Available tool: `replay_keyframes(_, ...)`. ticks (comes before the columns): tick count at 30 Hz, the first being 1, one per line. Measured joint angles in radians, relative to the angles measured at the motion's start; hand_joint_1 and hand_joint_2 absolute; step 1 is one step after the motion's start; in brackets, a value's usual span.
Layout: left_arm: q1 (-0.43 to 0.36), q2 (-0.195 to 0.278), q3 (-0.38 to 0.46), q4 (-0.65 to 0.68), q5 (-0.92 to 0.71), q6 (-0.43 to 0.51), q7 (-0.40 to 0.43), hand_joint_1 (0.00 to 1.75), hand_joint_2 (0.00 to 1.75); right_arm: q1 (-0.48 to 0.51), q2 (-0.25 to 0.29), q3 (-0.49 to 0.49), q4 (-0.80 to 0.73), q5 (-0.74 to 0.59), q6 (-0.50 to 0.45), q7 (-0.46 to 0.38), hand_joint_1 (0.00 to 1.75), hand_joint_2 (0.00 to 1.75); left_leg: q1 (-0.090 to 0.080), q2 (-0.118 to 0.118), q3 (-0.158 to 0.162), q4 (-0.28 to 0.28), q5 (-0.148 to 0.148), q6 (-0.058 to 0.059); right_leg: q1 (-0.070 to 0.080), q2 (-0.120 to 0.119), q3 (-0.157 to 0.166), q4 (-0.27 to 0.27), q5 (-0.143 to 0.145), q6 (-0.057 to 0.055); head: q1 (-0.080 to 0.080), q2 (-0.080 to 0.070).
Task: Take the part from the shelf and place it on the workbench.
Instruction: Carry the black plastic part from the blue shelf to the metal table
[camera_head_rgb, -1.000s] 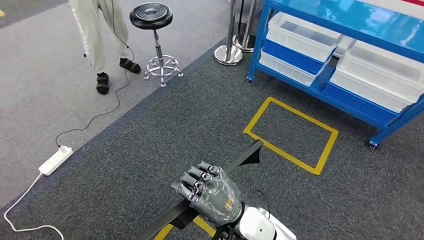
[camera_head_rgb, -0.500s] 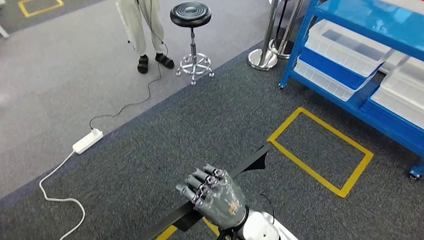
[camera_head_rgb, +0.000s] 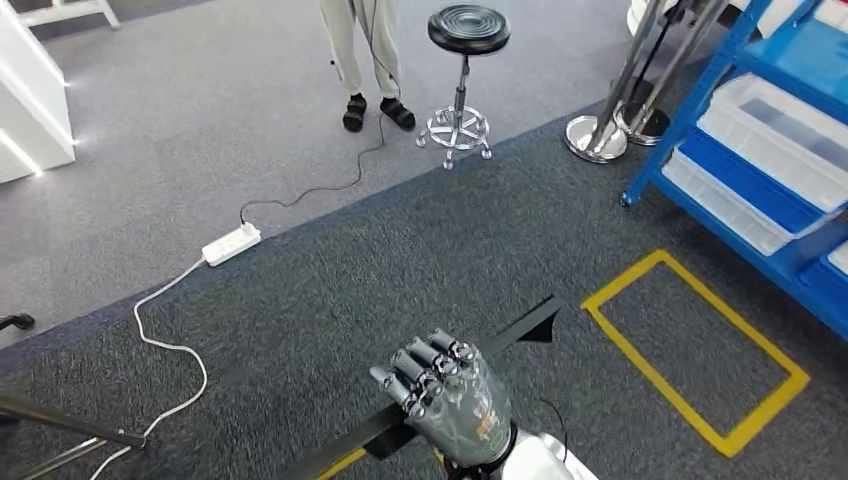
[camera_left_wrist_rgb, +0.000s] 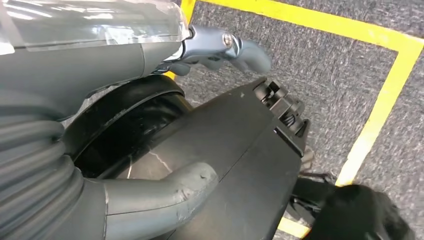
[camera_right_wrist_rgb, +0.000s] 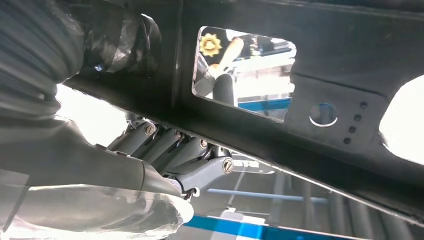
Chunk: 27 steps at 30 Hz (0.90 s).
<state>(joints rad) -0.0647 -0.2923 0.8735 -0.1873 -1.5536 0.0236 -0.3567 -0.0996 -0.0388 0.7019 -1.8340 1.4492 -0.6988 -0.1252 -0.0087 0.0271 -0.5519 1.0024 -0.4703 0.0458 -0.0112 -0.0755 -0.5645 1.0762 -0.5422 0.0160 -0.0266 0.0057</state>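
Head view: the right hand was clamped round a long, flat black metal part, carried low over the dark grey carpet. The blue metal shelf with white bins stood well apart to the right, so the pick-up looked done; no surface for the drop was visible, so placing remained. A yellow taped rectangle lay between part and shelf. A person's legs stood beside a black round stool.

Left wrist view: the left hand was wrapped on the black part, thumb pressed across its flat face.

Right wrist view: the right hand's fingers were curled under the part, a dark plate with cut-outs and small drilled holes.
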Motion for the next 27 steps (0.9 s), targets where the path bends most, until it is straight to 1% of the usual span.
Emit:
replay_keyframes(1,-0.001,-0.001,0.000,0.000,0.001,0.001,0.000,0.00,1.75,0.001,-0.002,-0.001,-0.004,0.002,0.000,0.001,1.75,1.75,0.001,-0.012,0.000,-0.001,0.002,0.005,-0.002,0.034,-0.026,0.057,-0.032,0.003,0.000,0.000)
replay_keyframes(2,-0.001,-0.002,-0.001,0.000,0.001,0.003,0.001,0.00,1.75,0.001,-0.004,-0.001,-0.007,0.003,0.000,0.001,1.75,1.75,0.001,-0.024,0.000,-0.001,0.003,0.008,-0.002,0.057,-0.060,0.126,-0.064,0.003,0.001,0.000)
replay_keyframes(3,0.000,-0.003,-0.001,0.000,0.001,0.005,0.001,0.00,1.75,0.003,-0.007,-0.002,-0.008,0.004,0.000,0.002,1.75,1.75,0.000,-0.037,-0.001,0.000,0.004,0.010,-0.001,0.066,-0.095,0.191,-0.087,0.003,0.001,0.000)
replay_keyframes(4,0.001,-0.004,-0.001,0.000,0.001,0.007,0.001,0.00,1.75,0.003,-0.009,-0.002,-0.009,0.004,0.000,0.002,1.75,1.75,-0.001,-0.051,0.000,0.000,0.004,0.010,-0.001,0.069,-0.119,0.229,-0.091,0.001,0.001,0.000)
replay_keyframes(5,0.003,-0.005,-0.001,0.000,0.001,0.008,-0.001,0.00,1.75,0.004,-0.010,-0.002,-0.010,0.004,0.000,0.002,1.75,1.75,-0.002,-0.066,0.001,0.001,0.004,0.010,0.000,0.071,-0.126,0.231,-0.073,-0.002,0.001,0.000)
replay_keyframes(6,0.003,-0.006,-0.001,0.000,0.002,0.010,-0.003,0.00,1.75,0.004,-0.011,-0.003,-0.011,0.005,0.000,0.002,1.75,1.75,-0.003,-0.082,0.003,0.002,0.003,0.010,0.001,0.077,-0.115,0.194,-0.037,-0.006,0.001,0.000)
replay_keyframes(7,0.003,-0.007,-0.001,0.000,0.003,0.009,-0.006,0.00,1.75,0.004,-0.012,-0.004,-0.014,0.007,0.000,0.001,1.75,1.75,-0.003,-0.097,0.005,0.003,0.002,0.010,0.002,0.091,-0.090,0.128,0.010,-0.012,0.001,0.000)
replay_keyframes(8,0.003,-0.010,-0.001,0.000,0.004,0.008,-0.008,0.00,1.75,0.005,-0.013,-0.005,-0.017,0.010,0.000,-0.001,1.75,1.75,-0.003,-0.110,0.005,0.004,0.001,0.008,0.002,0.118,-0.063,0.060,0.047,-0.021,0.000,0.000)
replay_keyframes(9,0.001,-0.012,-0.001,0.000,0.004,0.006,-0.009,0.00,1.75,0.008,-0.013,-0.007,-0.021,0.015,0.000,-0.003,1.75,1.75,-0.002,-0.122,0.004,0.006,0.000,0.006,0.002,0.142,-0.042,0.003,0.071,-0.027,0.001,0.000)
replay_keyframes(10,0.000,-0.013,-0.001,0.000,0.004,0.006,-0.009,0.00,1.75,0.013,-0.013,-0.010,-0.027,0.021,0.000,-0.004,1.75,1.75,0.001,-0.133,-0.001,0.006,0.000,0.002,0.003,0.161,-0.030,-0.031,0.080,-0.031,0.001,0.000)
replay_keyframes(11,-0.001,-0.015,-0.001,0.000,0.004,0.007,-0.009,0.00,1.75,0.020,-0.014,-0.014,-0.033,0.027,0.000,-0.004,1.75,1.75,0.004,-0.145,-0.005,0.007,0.000,-0.004,0.003,0.169,-0.026,-0.044,0.077,-0.034,0.001,0.000)
replay_keyframes(12,-0.003,-0.015,-0.001,0.000,0.003,0.008,-0.009,0.00,1.75,0.026,-0.015,-0.018,-0.041,0.034,0.000,-0.004,1.75,1.75,0.007,-0.157,-0.009,0.005,0.000,-0.010,0.004,0.159,-0.022,-0.053,0.076,-0.033,0.002,0.000)
replay_keyframes(13,-0.003,-0.015,-0.001,0.000,0.003,0.009,-0.009,0.00,1.75,0.031,-0.015,-0.022,-0.047,0.040,0.000,-0.003,1.75,1.75,0.007,-0.156,-0.010,0.006,-0.001,-0.016,0.002,0.147,-0.016,-0.059,0.077,-0.034,0.002,0.000)
replay_keyframes(14,-0.003,-0.015,-0.001,0.000,0.003,0.010,-0.009,0.00,1.75,0.034,-0.016,-0.025,-0.052,0.044,0.000,-0.003,1.75,1.75,0.005,-0.140,-0.012,0.015,-0.009,-0.021,-0.001,0.135,-0.008,-0.068,0.078,-0.036,0.002,0.000)
replay_keyframes(15,-0.003,-0.014,-0.001,0.000,0.003,0.011,-0.008,0.00,1.75,0.038,-0.016,-0.029,-0.056,0.046,0.000,-0.003,1.75,1.75,0.002,-0.115,-0.022,0.042,-0.026,-0.026,-0.004,0.120,0.001,-0.076,0.078,-0.039,0.002,0.000)
replay_keyframes(16,-0.004,-0.013,-0.001,0.000,0.003,0.012,-0.007,0.00,1.75,0.043,-0.016,-0.032,-0.060,0.047,0.001,-0.003,1.75,1.75,0.001,-0.085,-0.041,0.090,-0.053,-0.031,-0.005,0.105,0.008,-0.082,0.077,-0.041,0.001,0.000)
replay_keyframes(17,-0.005,-0.012,-0.001,-0.001,0.003,0.014,-0.007,0.00,1.75,0.048,-0.016,-0.035,-0.062,0.048,0.001,-0.002,1.75,1.75,0.000,-0.063,-0.071,0.155,-0.087,-0.036,-0.004,0.090,0.012,-0.083,0.074,-0.043,0.001,0.000)
replay_keyframes(18,-0.007,-0.010,-0.001,-0.001,0.003,0.015,-0.007,0.00,1.75,0.052,-0.016,-0.037,-0.064,0.047,0.001,-0.001,1.75,1.75,0.001,-0.053,-0.102,0.221,-0.115,-0.041,-0.004,0.074,0.015,-0.082,0.070,-0.044,0.001,0.000)
replay_keyframes(19,-0.008,-0.008,-0.001,-0.002,0.003,0.015,-0.007,0.00,1.75,0.055,-0.017,-0.039,-0.065,0.048,0.001,-0.001,1.75,1.75,0.002,-0.050,-0.123,0.266,-0.128,-0.045,-0.004,0.058,0.017,-0.081,0.067,-0.043,0.001,0.000)
replay_keyframes(20,-0.009,-0.007,-0.001,-0.002,0.003,0.016,-0.005,0.00,1.75,0.058,-0.017,-0.040,-0.066,0.048,0.001,-0.001,1.75,1.75,0.004,-0.047,-0.126,0.276,-0.121,-0.048,-0.004,0.043,0.020,-0.080,0.063,-0.042,0.001,0.000)
replay_keyframes(21,-0.009,-0.006,-0.002,-0.002,0.001,0.016,-0.001,0.00,1.75,0.059,-0.016,-0.040,-0.068,0.049,0.001,-0.001,1.75,1.75,0.006,-0.043,-0.108,0.245,-0.094,-0.051,-0.004,0.031,0.024,-0.078,0.059,-0.040,0.001,0.000)
replay_keyframes(22,-0.007,-0.006,-0.002,-0.002,-0.001,0.017,0.005,0.00,1.75,0.059,-0.016,-0.041,-0.069,0.050,0.001,-0.001,1.75,1.75,0.009,-0.032,-0.076,0.183,-0.057,-0.053,-0.005,0.020,0.028,-0.076,0.054,-0.036,0.001,0.000)
replay_keyframes(23,-0.005,-0.006,-0.002,-0.002,-0.004,0.018,0.010,0.00,1.75,0.059,-0.016,-0.041,-0.070,0.050,0.001,-0.002,1.75,1.75,0.008,-0.010,-0.042,0.117,-0.029,-0.055,-0.003,0.010,0.031,-0.073,0.049,-0.032,0.001,0.000)
replay_keyframes(24,-0.002,-0.006,-0.002,-0.002,-0.006,0.021,0.015,0.00,1.75,0.059,-0.016,-0.041,-0.072,0.049,0.001,-0.005,1.75,1.75,0.006,0.011,-0.014,0.060,-0.012,-0.052,-0.001,0.002,0.033,-0.069,0.044,-0.027,0.001,0.000)
replay_keyframes(25,0.000,-0.006,-0.003,-0.002,-0.008,0.026,0.018,0.00,1.75,0.060,-0.015,-0.043,-0.074,0.046,0.001,-0.012,1.75,1.75,0.003,0.027,0.000,0.026,-0.005,-0.046,0.002,-0.006,0.033,-0.065,0.041,-0.022,0.001,0.000)
replay_keyframes(26,0.002,-0.007,-0.004,-0.002,-0.009,0.032,0.020,0.00,1.75,0.060,-0.013,-0.047,-0.077,0.039,0.001,-0.023,1.75,1.75,0.000,0.034,0.002,0.014,-0.009,-0.038,0.005,-0.014,0.032,-0.063,0.039,-0.019,0.001,0.000)
replay_keyframes(27,0.003,-0.007,-0.005,-0.002,-0.008,0.039,0.020,0.00,1.75,0.060,-0.008,-0.052,-0.079,0.029,0.001,-0.040,1.75,1.75,-0.002,0.026,0.000,0.010,-0.008,-0.029,0.007,-0.024,0.031,-0.062,0.039,-0.016,0.001,0.000)
